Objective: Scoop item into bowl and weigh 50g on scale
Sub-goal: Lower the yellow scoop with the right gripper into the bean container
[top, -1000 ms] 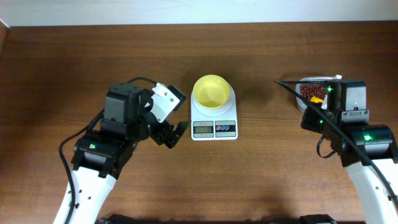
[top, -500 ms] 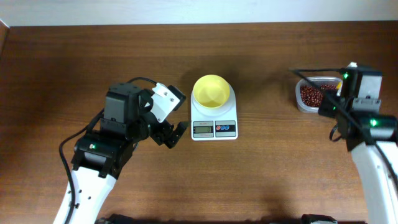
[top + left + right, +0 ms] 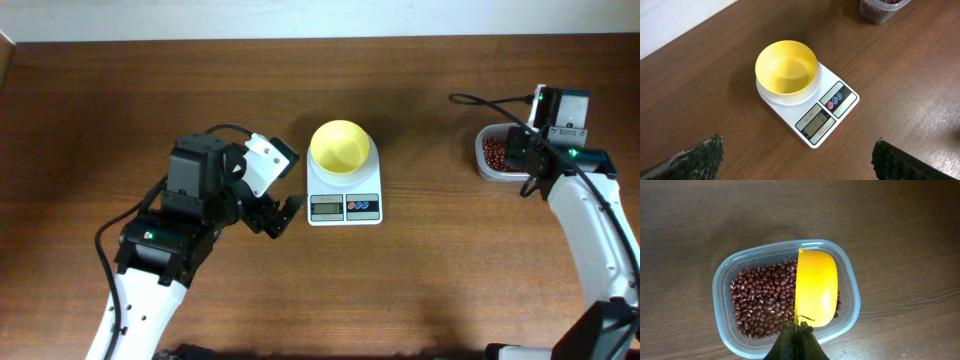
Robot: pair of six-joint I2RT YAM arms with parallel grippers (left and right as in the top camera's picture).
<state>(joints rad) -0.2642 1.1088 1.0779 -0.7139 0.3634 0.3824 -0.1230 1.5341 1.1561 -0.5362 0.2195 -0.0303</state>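
Observation:
The pale-yellow bowl (image 3: 340,146) stands empty on the white scale (image 3: 344,196) at mid table; both show in the left wrist view, bowl (image 3: 786,67) and scale (image 3: 832,107). The reddish-brown beans (image 3: 494,152) lie in a clear tub (image 3: 484,168) at the right; in the right wrist view the beans (image 3: 762,297) fill the tub (image 3: 725,305). My right gripper (image 3: 799,332) is shut on a yellow scoop (image 3: 816,287), whose cup is turned on its side over the beans. My left gripper (image 3: 797,160) is open and empty, left of the scale.
The clear tub's corner (image 3: 879,11) shows at the top of the left wrist view. A black cable (image 3: 485,98) runs from the right arm above the tub. A pale wall strip (image 3: 300,18) borders the table's far edge.
My right arm has swung back and to the right, but the tub with the beans is still partly covered in the overhead view. The left arm has not moved.

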